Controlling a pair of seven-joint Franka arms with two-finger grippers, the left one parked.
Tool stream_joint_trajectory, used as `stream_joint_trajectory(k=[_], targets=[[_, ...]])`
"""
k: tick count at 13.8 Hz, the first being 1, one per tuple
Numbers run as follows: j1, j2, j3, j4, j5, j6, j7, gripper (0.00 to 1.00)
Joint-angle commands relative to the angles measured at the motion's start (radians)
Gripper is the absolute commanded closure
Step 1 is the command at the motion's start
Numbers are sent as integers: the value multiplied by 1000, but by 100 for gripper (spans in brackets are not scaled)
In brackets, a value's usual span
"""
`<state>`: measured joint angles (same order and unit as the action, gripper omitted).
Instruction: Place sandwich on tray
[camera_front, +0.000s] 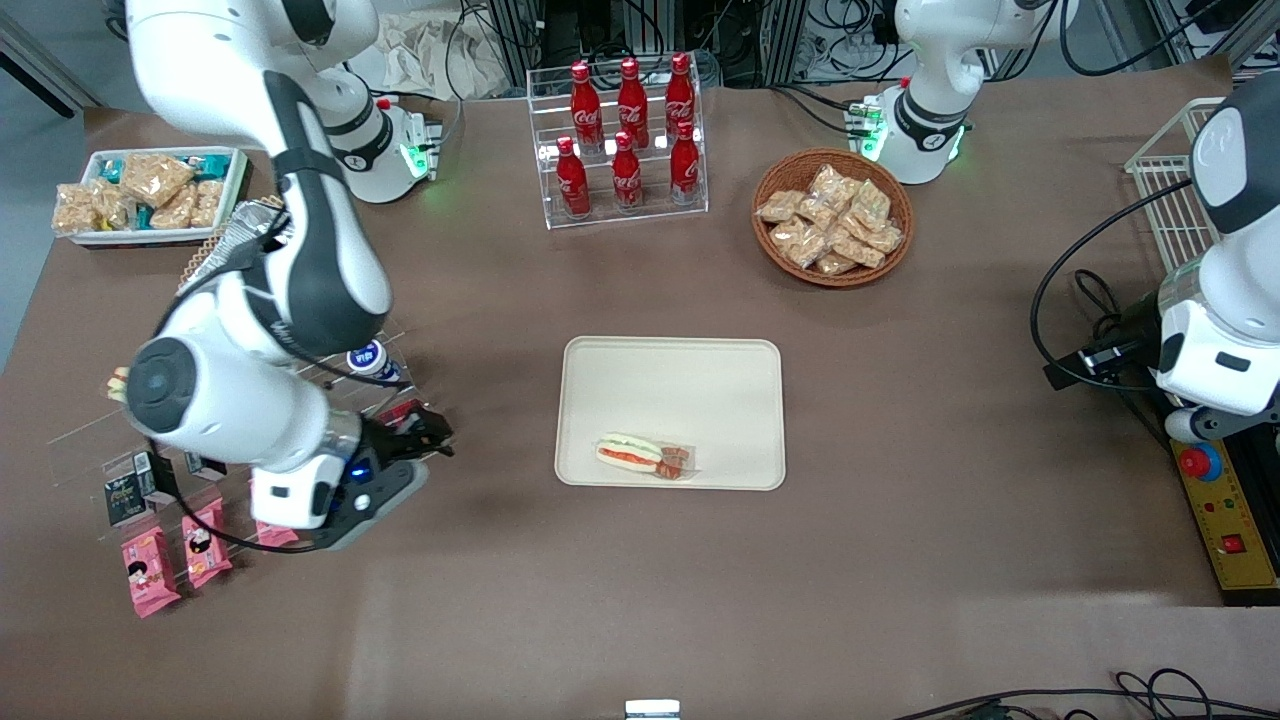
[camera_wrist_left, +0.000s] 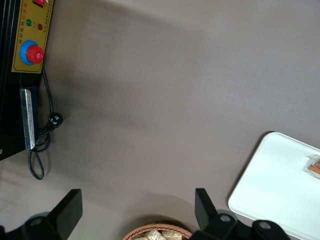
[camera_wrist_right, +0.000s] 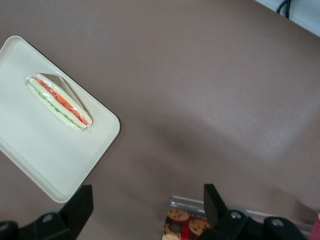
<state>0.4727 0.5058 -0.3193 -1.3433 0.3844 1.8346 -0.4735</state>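
Observation:
The sandwich (camera_front: 631, 452), a small wrapped wedge with pale bread and a red and green filling edge, lies flat on the cream tray (camera_front: 670, 390), close to the tray's rim nearest the front camera. The right wrist view shows the sandwich (camera_wrist_right: 59, 102) near a rounded corner of the tray (camera_wrist_right: 35, 155). My right gripper (camera_front: 432, 436) hangs over the brown table toward the working arm's end, well apart from the tray. The gripper (camera_wrist_right: 148, 210) is open, and only table and a cookie packet (camera_wrist_right: 184, 225) lie below the gap. The parked arm's view catches the tray (camera_wrist_left: 280, 190).
A clear display stand with pink snack packets (camera_front: 160, 560) and a small bottle (camera_front: 368, 360) sits under the working arm. Farther from the camera stand a cola bottle rack (camera_front: 625, 135), a wicker basket (camera_front: 832, 216) of snacks and a white bin (camera_front: 150, 192). A control box (camera_front: 1222, 515) lies toward the parked arm's end.

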Motion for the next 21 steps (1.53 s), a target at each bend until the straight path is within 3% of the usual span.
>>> stream_joint_trajectory(k=[1, 7, 9, 10, 14, 16, 19, 21], targets=[[-51, -76, 2, -13, 30, -93, -4, 2], [-258, -174, -13, -8, 57, -302, 56, 2], [-267, -196, -87, -8, 41, -346, 88, 2], [-263, -199, -113, -5, 15, -363, 105, 2], [-258, -231, -107, 21, -197, -374, 181, 2], [-253, -256, -99, 21, -240, -374, 193, 2], [-249, -282, -93, 15, -234, -445, 369, 2], [-223, -286, -80, 18, -251, -445, 383, 1]])
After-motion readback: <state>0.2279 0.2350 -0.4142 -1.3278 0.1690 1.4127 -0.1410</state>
